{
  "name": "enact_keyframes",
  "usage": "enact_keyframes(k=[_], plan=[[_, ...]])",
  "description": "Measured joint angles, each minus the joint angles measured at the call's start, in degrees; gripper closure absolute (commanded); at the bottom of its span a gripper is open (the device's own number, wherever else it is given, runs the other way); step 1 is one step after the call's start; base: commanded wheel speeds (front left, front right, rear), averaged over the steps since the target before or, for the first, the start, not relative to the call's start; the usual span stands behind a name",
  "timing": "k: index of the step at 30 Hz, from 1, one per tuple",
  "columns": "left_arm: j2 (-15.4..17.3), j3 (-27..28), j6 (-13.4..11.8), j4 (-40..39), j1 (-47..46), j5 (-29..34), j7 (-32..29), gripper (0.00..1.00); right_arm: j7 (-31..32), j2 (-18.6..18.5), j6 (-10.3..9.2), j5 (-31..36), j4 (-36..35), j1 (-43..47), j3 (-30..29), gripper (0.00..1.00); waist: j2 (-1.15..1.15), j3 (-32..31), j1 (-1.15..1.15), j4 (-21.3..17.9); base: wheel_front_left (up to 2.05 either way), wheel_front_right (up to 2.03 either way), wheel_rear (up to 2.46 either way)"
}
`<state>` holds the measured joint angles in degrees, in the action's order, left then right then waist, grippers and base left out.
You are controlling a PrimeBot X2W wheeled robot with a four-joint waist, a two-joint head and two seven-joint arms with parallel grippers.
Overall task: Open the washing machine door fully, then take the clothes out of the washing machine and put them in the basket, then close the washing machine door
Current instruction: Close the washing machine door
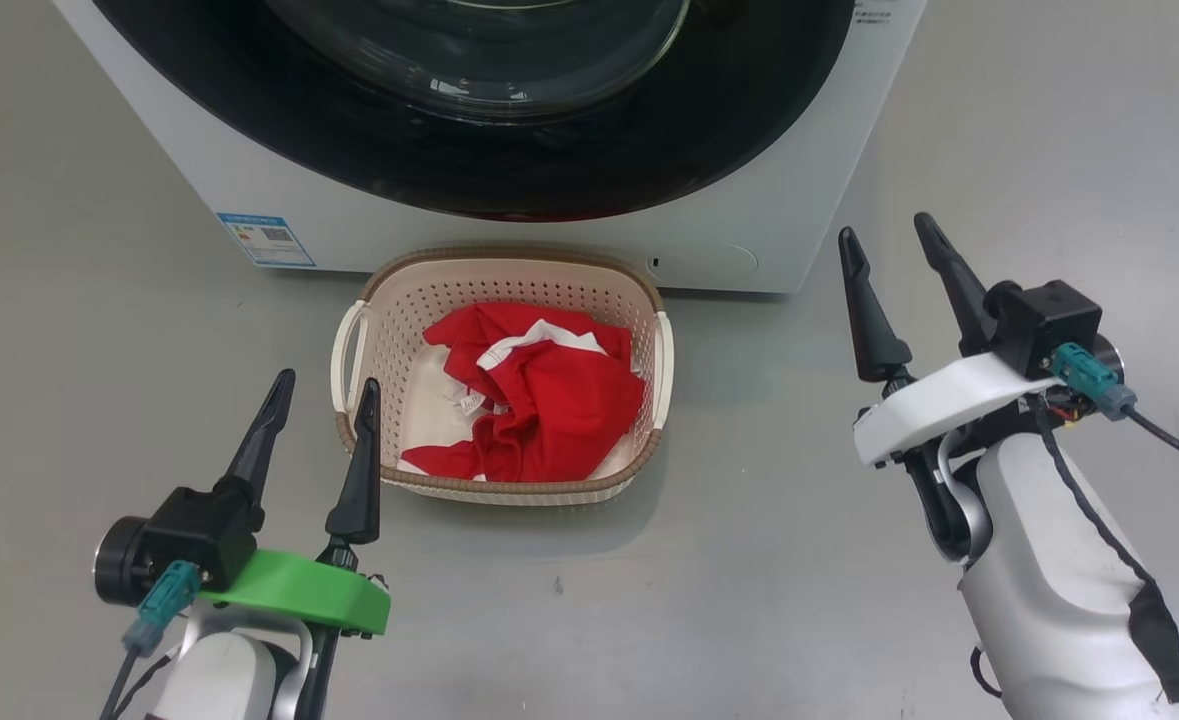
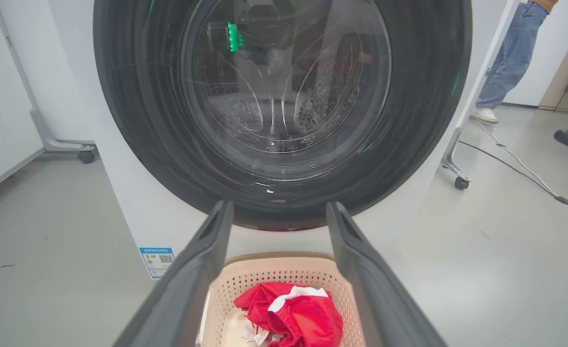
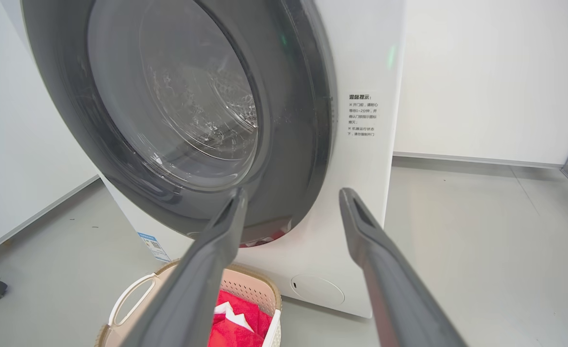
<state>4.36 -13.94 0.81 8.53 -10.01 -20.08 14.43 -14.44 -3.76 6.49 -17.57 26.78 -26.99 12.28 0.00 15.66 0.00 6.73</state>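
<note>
On the grey floor, just in front of the washing machine: basket, upright, far rim near the white front panel. Inside it, the clothes: red, crumpled, white trim and small tag showing, all within the rim. Through the glass in the left wrist view, bare steel drum only, no fabric, as far as visible.

Above the basket, the door: black rim seemingly flat against the machine front in the left wrist view, no gap noted. In the right wrist view, seen at an angle, edge close against the cabinet. Cannot tell whether latched.

Left gripper: fingers spread, nothing between them, low by the basket's left side, no contact apparent. Right gripper: fingers likewise apart, empty, off to the right of the machine's corner, well clear of the door.

Judged progress: opening done, unloading done, door apparently swung back shut. Left, at most: confirming a caught latch, perhaps one final press on the rim. Otherwise looks finished.
</note>
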Motion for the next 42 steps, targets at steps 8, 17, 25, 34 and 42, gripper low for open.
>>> enact_keyframes(k=[8, 17, 25, 34, 42], plan=[[0.3, 0.3, 0.0, 0.3, 1.9, -0.1, 0.0, 0.0, 0.0, 0.2, -0.08, -0.1, -2.1, 6.0, 0.6, 0.0, 0.0, -2.5, 0.0, -1.9, 0.0, 0.0, 0.0], [0.6, 0.6, -0.8, 0.5, 5.3, -0.5, -0.2, 0.0, 0.0, 0.4, -0.81, -0.8, -5.2, 13.1, 0.9, 0.0, 0.0, -6.0, 0.0, -4.1, 0.0, 0.0, 0.0], [0.7, 0.6, -1.3, 0.5, 8.0, -0.6, -0.8, 0.0, 0.0, 0.6, -1.7, -0.9, -7.3, 17.7, 1.4, 0.0, 0.0, -8.6, 0.0, -5.2, 0.0, 0.0, 0.0], [0.8, 0.6, -1.8, 0.1, 10.6, -1.2, -1.4, 0.0, 0.0, 0.7, -3.13, -1.0, -9.3, 21.3, 1.6, 0.0, 0.0, -10.8, 0.0, -6.4, 0.0, 0.0, 0.0], [0.8, 0.6, -2.1, -1.1, 11.6, -1.6, -2.1, 0.0, 0.0, 0.9, -4.22, -1.0, -11.5, 23.4, 1.6, 0.0, 0.0, -11.6, 0.0, -6.9, 0.0, 0.0, 0.0]])
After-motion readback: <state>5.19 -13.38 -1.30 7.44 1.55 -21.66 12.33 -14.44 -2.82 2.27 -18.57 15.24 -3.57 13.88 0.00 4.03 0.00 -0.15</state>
